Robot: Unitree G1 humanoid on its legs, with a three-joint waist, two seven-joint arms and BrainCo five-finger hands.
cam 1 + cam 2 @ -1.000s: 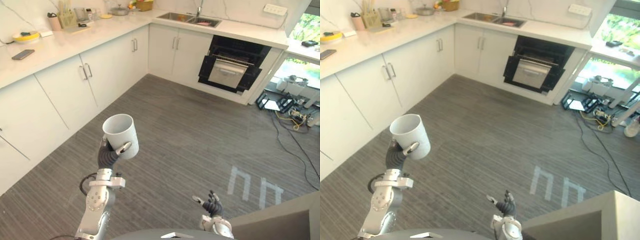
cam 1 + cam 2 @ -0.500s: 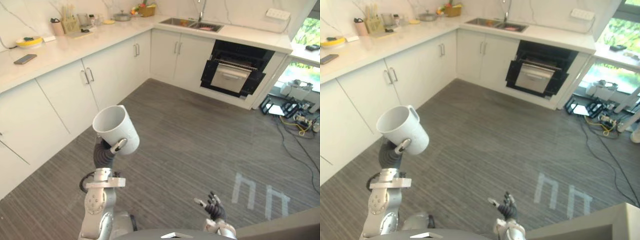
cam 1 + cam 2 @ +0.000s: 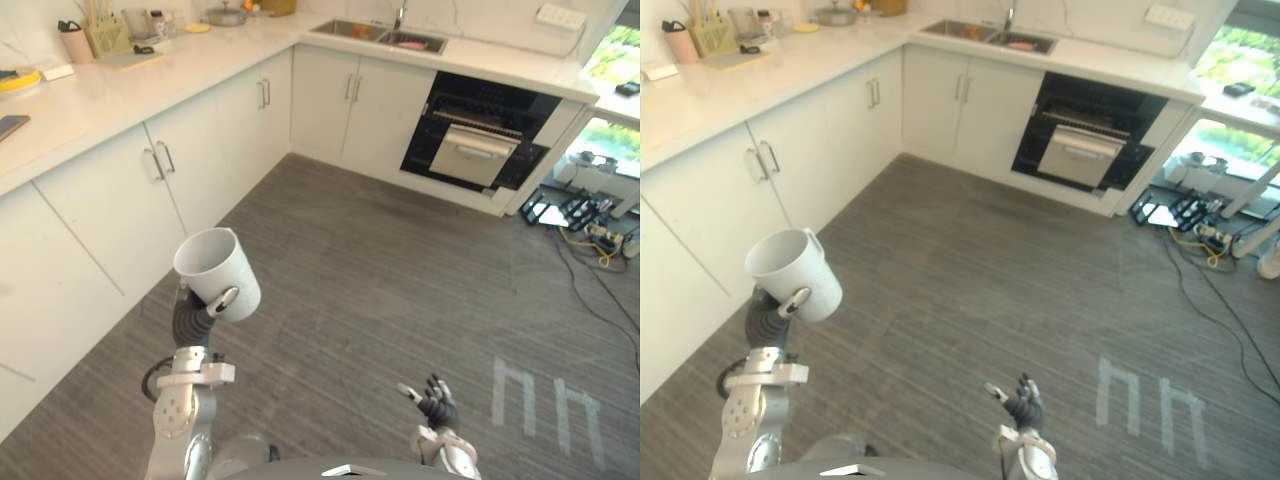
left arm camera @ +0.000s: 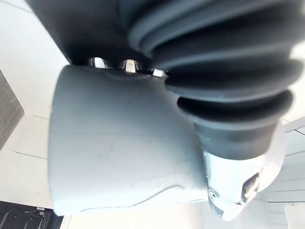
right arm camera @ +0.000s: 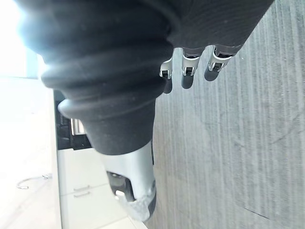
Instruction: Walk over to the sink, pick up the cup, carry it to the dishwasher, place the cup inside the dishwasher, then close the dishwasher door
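Note:
A white cup (image 3: 218, 272) is held up in front of me, mouth tilted up and to the left, with my left hand (image 3: 190, 318) shut on it from below. In the left wrist view the cup (image 4: 119, 152) lies against the fingers and the thumb (image 4: 233, 188) presses its side. My right hand (image 3: 432, 405) hangs low at the bottom, fingers relaxed and empty, over the grey floor. The sink (image 3: 378, 35) is set in the far counter. To its right, below the counter, stands the black dishwasher (image 3: 480, 130) with its door ajar.
White cabinets (image 3: 150, 170) with a worktop run along the left and the far wall. The worktop carries a utensil holder (image 3: 100, 30) and a pot (image 3: 225, 14). Cables and equipment (image 3: 590, 215) lie on the floor at the right. Pale tape marks (image 3: 545, 405) lie near the right hand.
The whole picture has shifted, so the camera moved and the left cabinets look nearer. The cup stays in my left hand, now a little lower. The right hand stays open.

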